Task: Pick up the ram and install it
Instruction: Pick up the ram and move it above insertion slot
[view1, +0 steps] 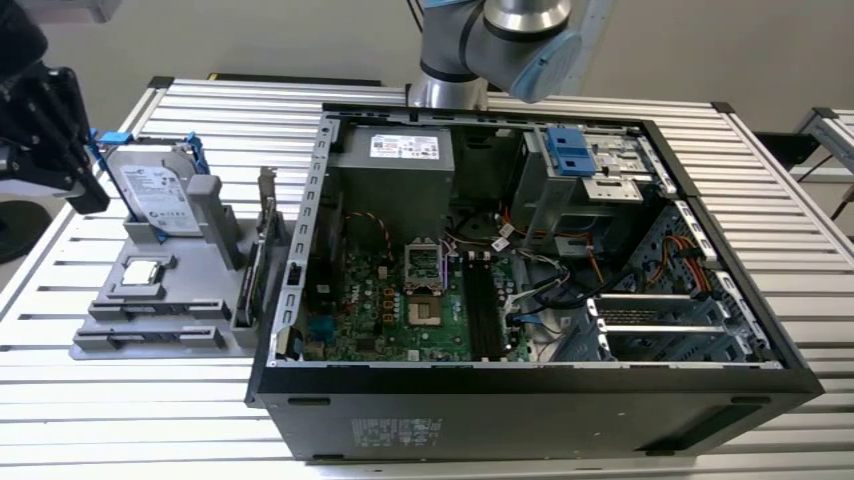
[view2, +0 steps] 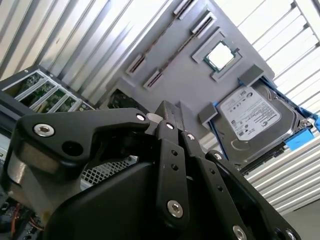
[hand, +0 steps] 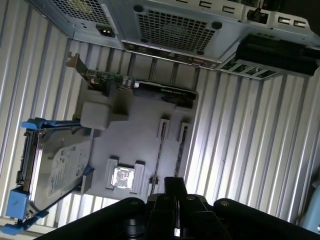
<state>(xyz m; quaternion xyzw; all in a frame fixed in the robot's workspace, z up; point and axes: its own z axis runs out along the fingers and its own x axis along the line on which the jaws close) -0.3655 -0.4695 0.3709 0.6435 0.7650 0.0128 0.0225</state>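
1. The pincer (hand: 172, 181), its fingers closed together, hangs over the grey parts tray (hand: 142, 117) in both wrist views.
2. The ram (hand: 158, 156) stands on edge in a slot of that tray. In the first wrist view its near end lies just beside the pincer's tips, and the two look apart.
3. A processor chip (hand: 123, 177) sits in its own pocket next to the ram.
4. Beyond the chip, a silver hard drive (hand: 60, 165) in a blue bracket leans in the tray.
5. A black and green card with a metal bracket (hand: 112, 82) stands at the tray's edge nearest the computer.
6. The open computer case (view1: 534, 400) lies on the slatted metal worktop (view1: 134, 420), to the exterior view's right of the tray.
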